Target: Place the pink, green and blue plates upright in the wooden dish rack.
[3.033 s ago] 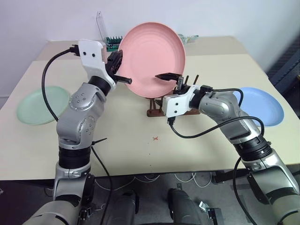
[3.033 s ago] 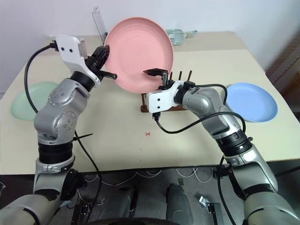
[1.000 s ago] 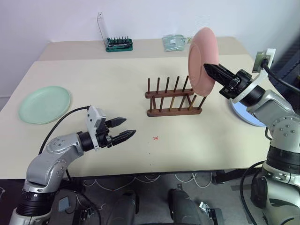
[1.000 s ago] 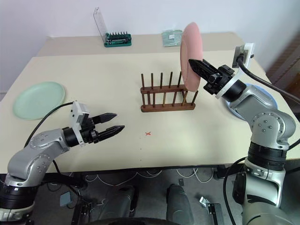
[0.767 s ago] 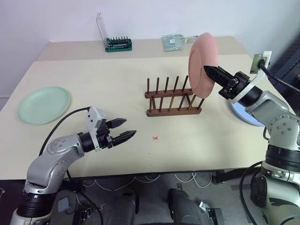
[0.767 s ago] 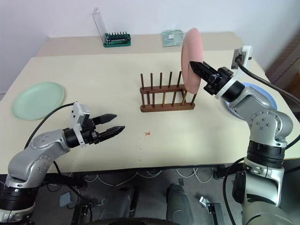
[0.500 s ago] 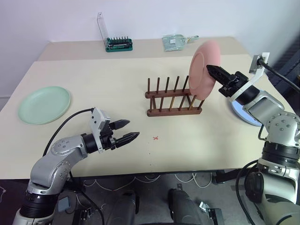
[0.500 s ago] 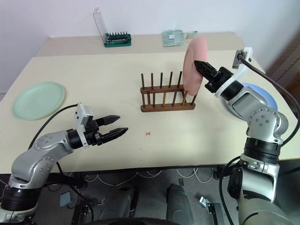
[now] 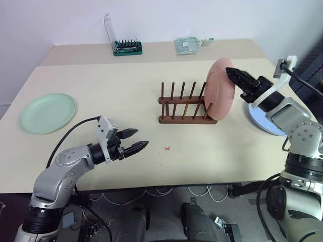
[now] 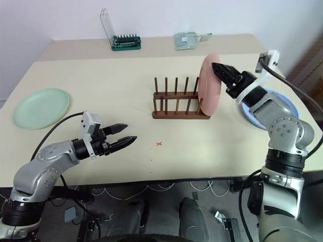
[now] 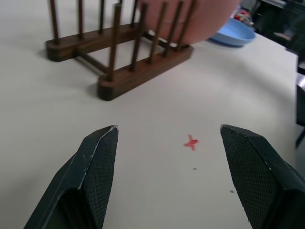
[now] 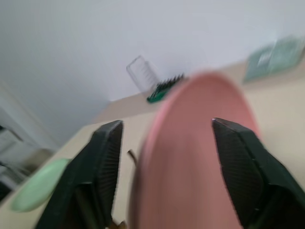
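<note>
The pink plate (image 9: 220,93) stands on edge at the right end of the wooden dish rack (image 9: 184,106), leaning to the right. My right gripper (image 9: 230,72) is at the plate's top rim. In the right wrist view its fingers (image 12: 102,162) stand wide apart, open, with the rim between them. The green plate (image 9: 48,112) lies flat at the table's far left. At the right the blue plate (image 10: 289,108) lies flat, partly hidden under my right arm. My left gripper (image 9: 140,138) hovers open and empty over the table's front, pointing toward the rack.
A green bit holder with a clear lid (image 9: 127,48) and a clear packet (image 9: 189,44) sit at the back of the table. A small red cross (image 9: 167,148) marks the table in front of the rack. The table's front edge is close below my left arm.
My right gripper has moved the pink plate to the rack's right end and is opening its fingers. The left arm has moved down and aside.
</note>
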